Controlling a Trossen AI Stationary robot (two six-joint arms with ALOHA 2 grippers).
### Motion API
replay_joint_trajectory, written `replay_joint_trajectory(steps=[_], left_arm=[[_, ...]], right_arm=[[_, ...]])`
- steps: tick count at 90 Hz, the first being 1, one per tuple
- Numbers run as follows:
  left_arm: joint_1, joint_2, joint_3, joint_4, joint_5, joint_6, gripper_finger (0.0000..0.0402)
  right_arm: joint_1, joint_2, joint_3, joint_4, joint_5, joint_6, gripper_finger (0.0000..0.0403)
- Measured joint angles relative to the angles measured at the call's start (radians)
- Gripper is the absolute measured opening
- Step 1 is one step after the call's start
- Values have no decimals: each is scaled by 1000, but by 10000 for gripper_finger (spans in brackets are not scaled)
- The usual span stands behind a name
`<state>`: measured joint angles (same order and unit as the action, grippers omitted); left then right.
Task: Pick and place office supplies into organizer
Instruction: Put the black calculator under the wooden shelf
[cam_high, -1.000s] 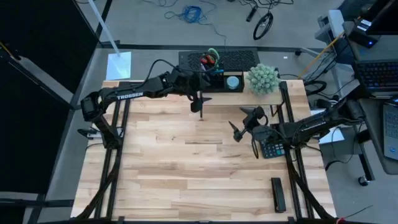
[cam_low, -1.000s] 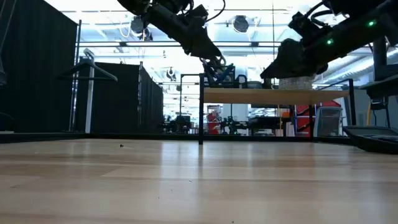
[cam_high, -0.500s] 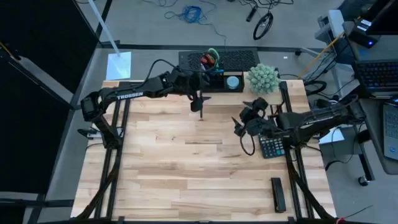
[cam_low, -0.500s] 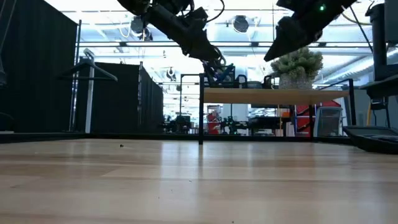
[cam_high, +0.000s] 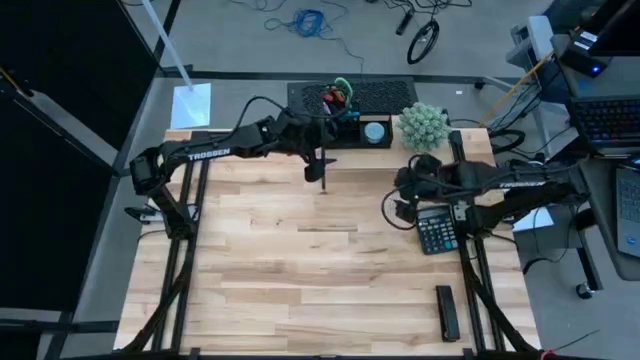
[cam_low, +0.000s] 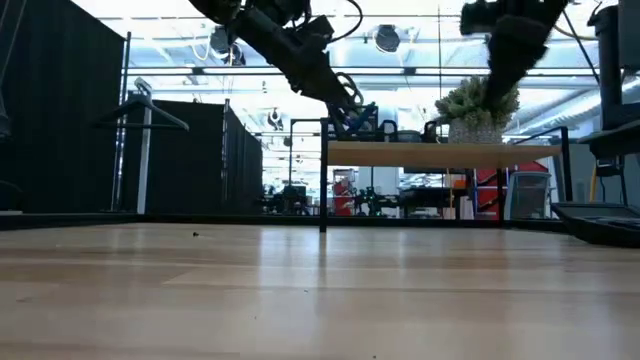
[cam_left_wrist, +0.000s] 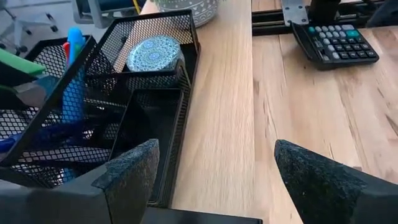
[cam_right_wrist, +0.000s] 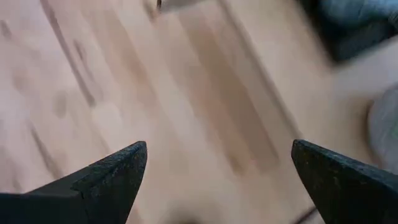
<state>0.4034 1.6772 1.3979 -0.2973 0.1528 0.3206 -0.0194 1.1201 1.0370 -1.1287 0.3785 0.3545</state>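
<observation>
Organizer: black mesh tray at the far edge of the tabletop, just beside the fuzzy green plant ball.
High view, done: scissors with red and green handles stand in the organizer's rear part; the blue-grey disc lies in its right-hand compartment.
High view, left: I judge the task near its end, since no loose pen, scissors or disc shows on the bare wood; only the calculator and a dark slim bar near the front edge remain (what the bar is, I cannot tell).
High view, arms: the left gripper hangs just in front of the organizer; the right gripper is over the tabletop near the calculator, well apart from the tray.
Low view: level across the wood, it shows both arms raised off the tabletop, which the overhead picture cannot; the organizer's contents are too small here to tell.
Left wrist view: alone shows inside the tray: a blue pen upright in a tall compartment, the patterned disc in its own cell, and the front cell apparently bare. The left jaws stand wide with nothing between them.
Right wrist view: mostly blurred wood (a dark blurred thing shows at the top right); the right jaws are spread wide and hold nothing.
</observation>
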Motion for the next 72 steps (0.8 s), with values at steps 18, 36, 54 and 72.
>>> replay_joint_trajectory(steps=[18,36,54,72], left_arm=[[0,0,0,-2,0,0,309],[0,0,0,-19,0,3,309],[0,0,0,-27,0,26,309],[0,0,0,-26,0,27,309]], right_arm=[[-20,2,0,-119,-82,43,384],[-13,2,-33,-136,-182,107,384],[43,2,-127,-132,-235,177,384],[94,3,-197,-133,-277,315,384]])
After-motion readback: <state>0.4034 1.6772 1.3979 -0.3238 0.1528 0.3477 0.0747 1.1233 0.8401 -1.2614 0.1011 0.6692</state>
